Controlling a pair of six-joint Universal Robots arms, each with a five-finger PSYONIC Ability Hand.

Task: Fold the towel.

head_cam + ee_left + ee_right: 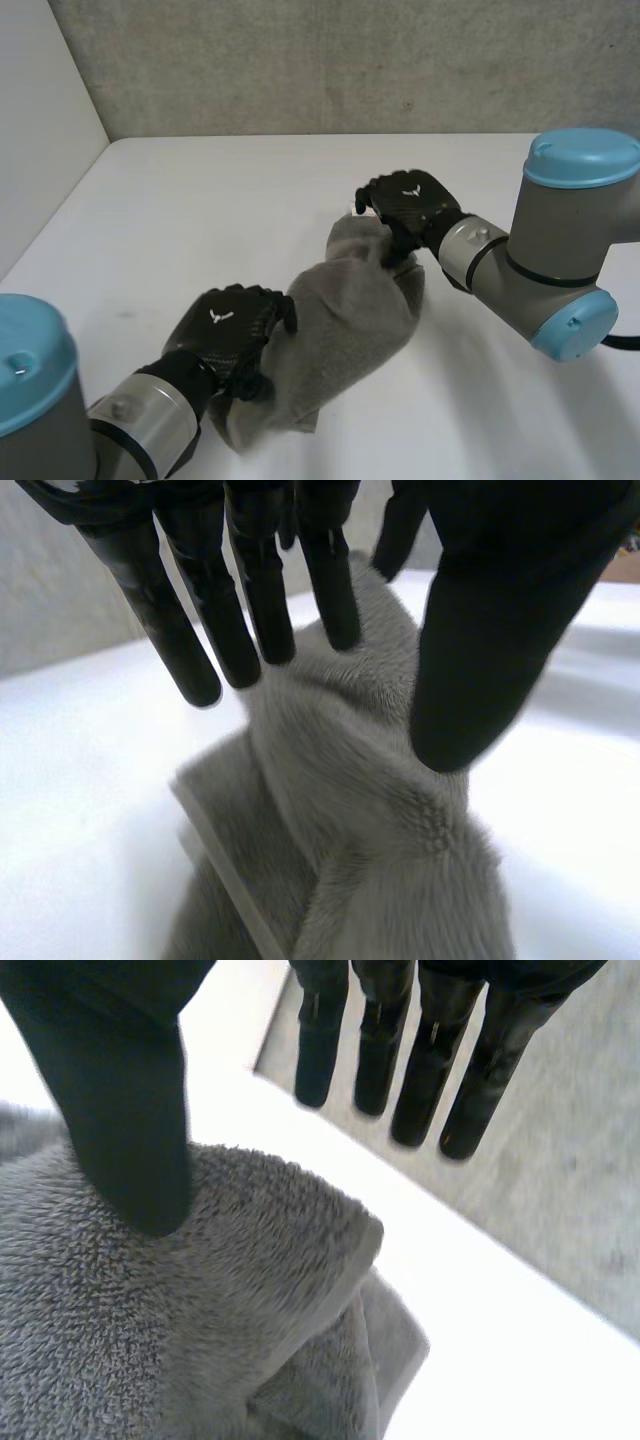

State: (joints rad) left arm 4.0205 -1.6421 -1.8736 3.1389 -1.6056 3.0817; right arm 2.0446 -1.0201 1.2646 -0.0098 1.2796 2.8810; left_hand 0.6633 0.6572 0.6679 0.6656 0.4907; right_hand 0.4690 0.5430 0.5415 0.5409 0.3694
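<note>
Bent-fingered left robot hand (228, 330) and right robot hand (412, 205) at opposite towel (350, 310) ends

The head camera sits behind and between the arms, looking down across the white table (200, 200) to the concrete wall (350, 60). The wrist cameras look along the left hand (500, 630) and right hand (130, 1090), very near the grey towel (350, 310), which all three views share.

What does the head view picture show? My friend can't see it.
A crumpled grey towel lies on a white table between two black robot hands. The left hand is at its near end and the right hand is at its far end.
</note>
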